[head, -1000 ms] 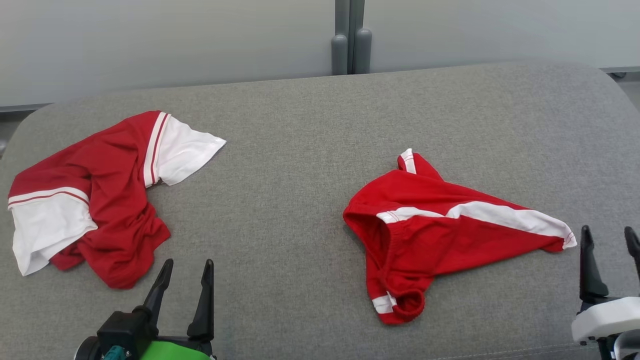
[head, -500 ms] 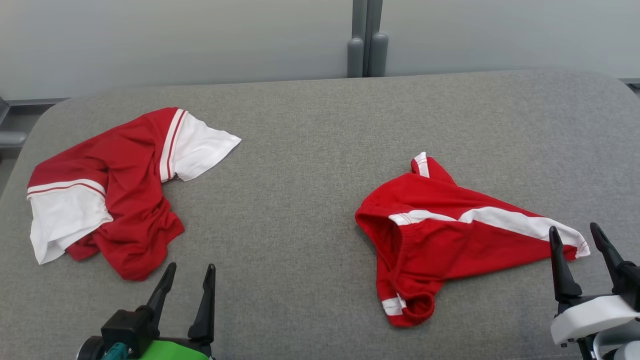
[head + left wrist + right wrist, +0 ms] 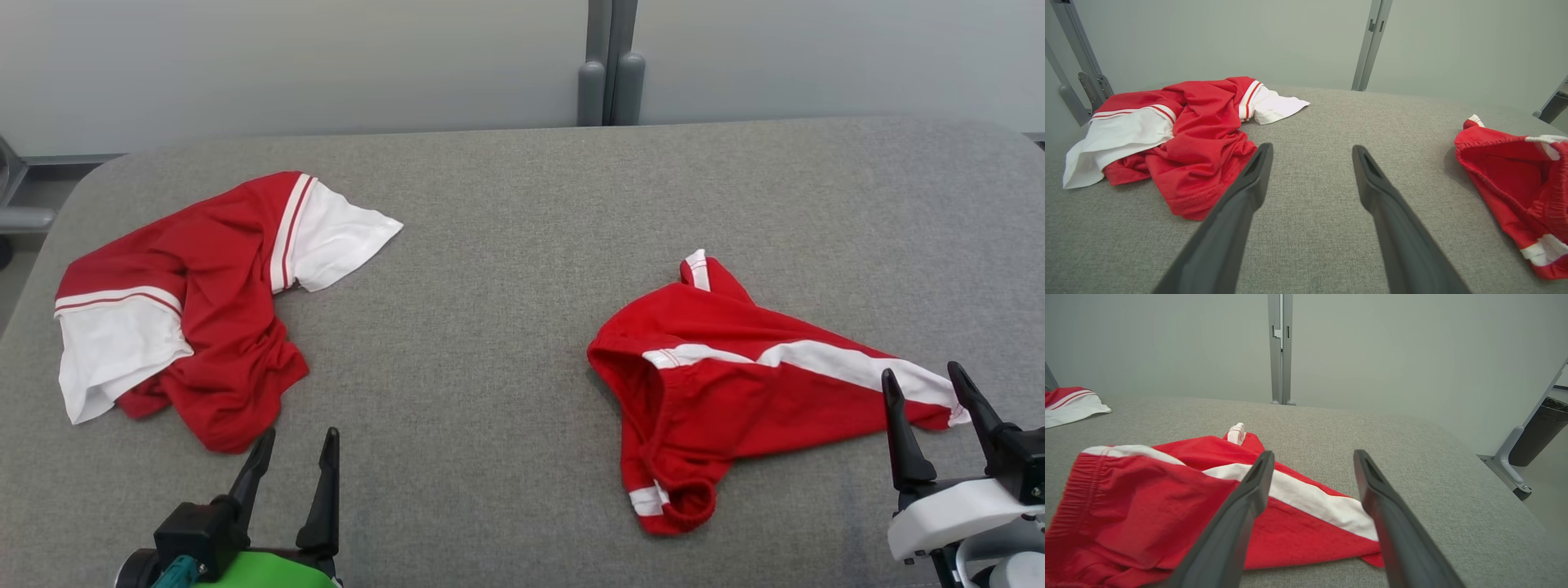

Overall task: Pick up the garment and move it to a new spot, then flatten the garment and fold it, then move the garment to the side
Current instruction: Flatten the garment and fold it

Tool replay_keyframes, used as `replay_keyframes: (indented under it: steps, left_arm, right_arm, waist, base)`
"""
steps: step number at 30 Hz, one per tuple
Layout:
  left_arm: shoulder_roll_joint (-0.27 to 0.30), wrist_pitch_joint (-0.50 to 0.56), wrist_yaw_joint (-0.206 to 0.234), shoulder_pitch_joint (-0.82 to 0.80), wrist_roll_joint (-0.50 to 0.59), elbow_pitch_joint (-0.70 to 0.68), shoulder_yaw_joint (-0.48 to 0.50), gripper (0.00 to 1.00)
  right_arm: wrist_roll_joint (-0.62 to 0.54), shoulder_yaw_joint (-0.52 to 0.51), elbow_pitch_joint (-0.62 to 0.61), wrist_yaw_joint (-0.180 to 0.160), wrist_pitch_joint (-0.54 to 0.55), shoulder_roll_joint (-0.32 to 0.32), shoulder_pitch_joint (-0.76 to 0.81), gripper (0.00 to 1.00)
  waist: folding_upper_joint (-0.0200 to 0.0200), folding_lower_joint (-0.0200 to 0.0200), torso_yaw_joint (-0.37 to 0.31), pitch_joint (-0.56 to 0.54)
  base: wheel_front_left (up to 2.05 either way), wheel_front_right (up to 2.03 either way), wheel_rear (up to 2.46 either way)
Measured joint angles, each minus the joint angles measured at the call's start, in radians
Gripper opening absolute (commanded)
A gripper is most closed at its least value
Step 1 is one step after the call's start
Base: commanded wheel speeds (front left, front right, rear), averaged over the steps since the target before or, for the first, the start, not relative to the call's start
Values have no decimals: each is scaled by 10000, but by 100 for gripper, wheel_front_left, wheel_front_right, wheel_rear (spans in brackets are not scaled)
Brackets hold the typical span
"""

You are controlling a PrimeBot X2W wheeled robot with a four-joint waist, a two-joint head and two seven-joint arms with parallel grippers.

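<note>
Padding (image 3: 506, 245) in grey cloth spreads under everything. Its picture from the head has slid a little sideways over the last second, so the head has turned; the clothes have not moved. 2 garments lie on it well apart and both are crumpled: a red-and-white shirt (image 3: 220, 327) at the robot's left and red shorts (image 3: 718, 384) with a white stripe at its right. The real change is the right gripper (image 3: 920, 370). It has crept inward, and its 2 fingers, spread wide and empty, now bracket the shorts' outer corner; whether they touch the cloth I cannot tell. The left gripper (image 3: 299, 433), equally wide and empty, waits near the shirt's hem. I'd say the shorts get picked up first; nothing is lifted yet.
</note>
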Motion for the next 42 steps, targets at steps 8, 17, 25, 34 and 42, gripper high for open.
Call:
replay_keyframes:
  steps: [8,17,25,34,42]
  left_arm:
    - [-31,0,-59,-29,81,119,33,100]
    - [-127,0,-144,-174,102,165,159,100]
    - [-192,0,-224,-176,176,186,194,100]
    - [-640,117,-771,-358,-4,-8,-583,100]
    - [-1078,1141,-1450,-1450,-543,-407,-1948,100]
  right_arm:
    - [-90,2,56,94,0,119,-24,100]
    - [-161,-56,117,104,0,176,-186,100]
    - [-163,-119,165,144,0,215,-186,100]
    - [-163,-238,236,232,0,217,-248,100]
    - [75,-522,1262,311,50,163,-389,100]
  waist:
    - [0,0,65,38]
    - [0,0,69,62]
    - [0,0,-19,41]
    - [0,0,-265,245]
    - [0,0,-468,797]
  base:
    - [0,0,0]
    - [0,0,0]
    - [0,0,0]
    - [0,0,0]
    - [0,0,0]
